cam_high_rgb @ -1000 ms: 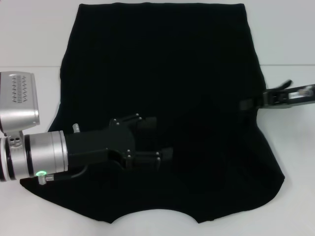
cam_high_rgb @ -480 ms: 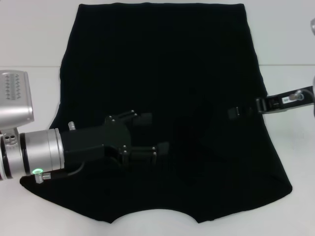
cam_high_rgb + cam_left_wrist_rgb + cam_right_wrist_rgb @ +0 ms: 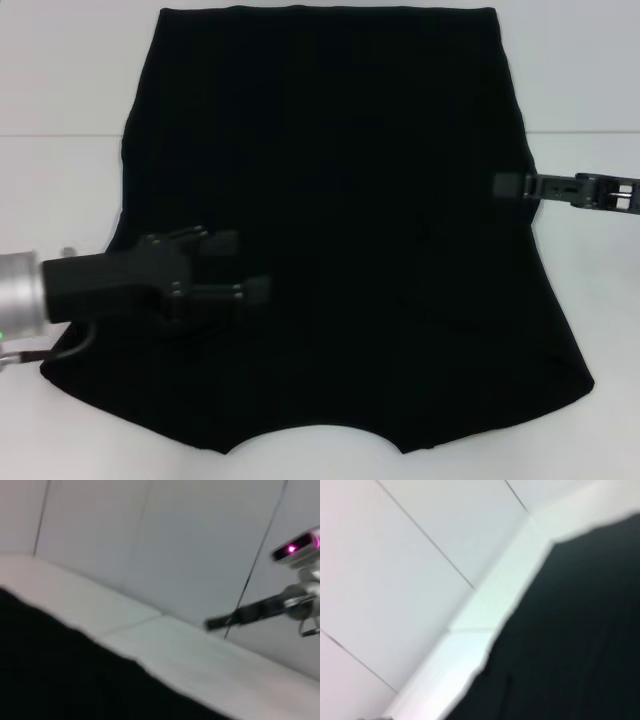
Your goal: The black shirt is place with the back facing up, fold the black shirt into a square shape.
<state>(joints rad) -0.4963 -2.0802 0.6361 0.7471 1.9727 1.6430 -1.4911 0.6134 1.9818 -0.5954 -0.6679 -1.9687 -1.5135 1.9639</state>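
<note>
The black shirt (image 3: 330, 200) lies spread flat on the white table (image 3: 60, 90), covering most of the head view, with a curved neckline at its near edge. My left gripper (image 3: 243, 267) hovers well above the shirt's near left part, open, with nothing between its fingers. My right gripper (image 3: 508, 185) reaches in edge-on at the shirt's right border. The left wrist view shows the shirt (image 3: 50, 675) and, farther off, the right gripper (image 3: 235, 616). In the right wrist view the shirt (image 3: 575, 635) fills the lower corner.
Bare white table (image 3: 600, 300) shows on both sides of the shirt. A seam line (image 3: 50, 135) crosses the surface. A pale wall (image 3: 150, 540) stands behind the table.
My left arm has pulled back to the left across the shirt, gripper still open. My right gripper has risen a little at the shirt's right edge.
</note>
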